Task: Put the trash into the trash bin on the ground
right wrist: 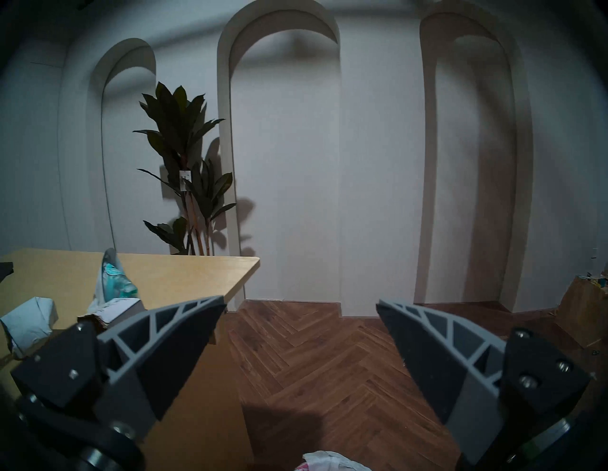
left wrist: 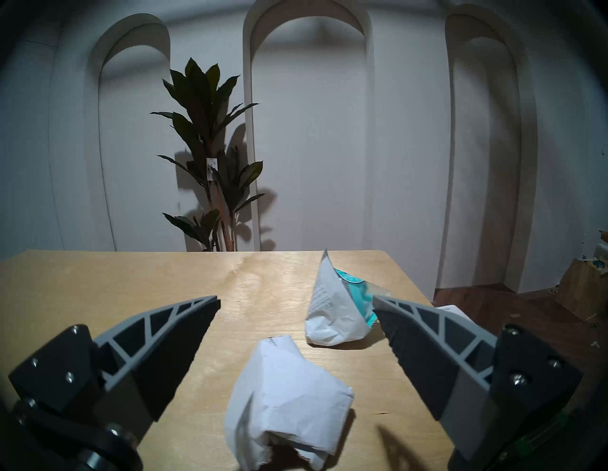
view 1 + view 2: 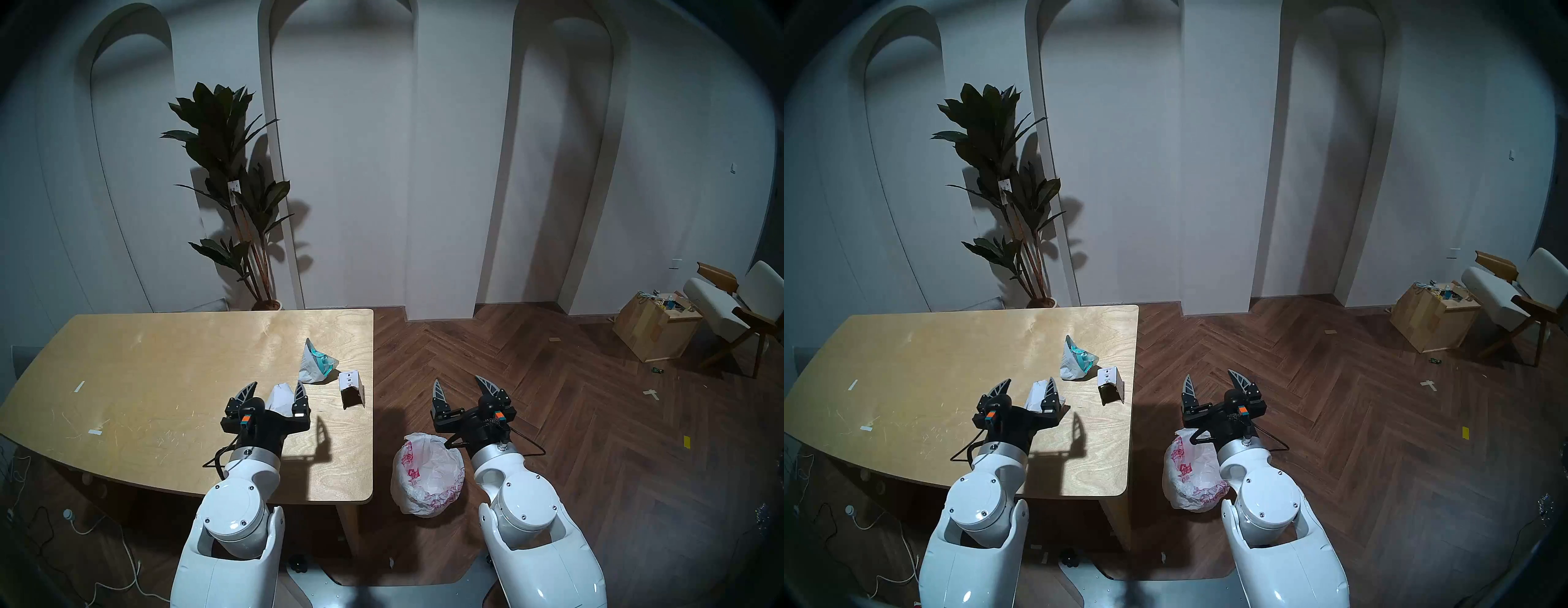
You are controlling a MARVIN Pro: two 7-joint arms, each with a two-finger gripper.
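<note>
From the head cameras, the left gripper (image 3: 275, 392) is hanging open above a crumpled paper wad (image 3: 281, 397) on the plywood table (image 3: 148, 361); the right gripper (image 3: 462, 388) is gaping, empty, above the bag-lined trash bin (image 3: 426, 475). The left wrist view is showing the wad (image 2: 286, 404) looking light, soft, probably best pinched across its middle.

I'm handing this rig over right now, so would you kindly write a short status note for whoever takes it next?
Left claw: open, empty, hovering above the crumpled paper wad on the table, not yet closed.
Right claw: open, empty, above the floor just beyond the trash bin.
Also on the table: teal-print wrapper and torn cardboard box, near the right edge.
Done: nothing visibly binned.
Left: grasp the wad, drop it in the bin, then wrapper and box.
</note>
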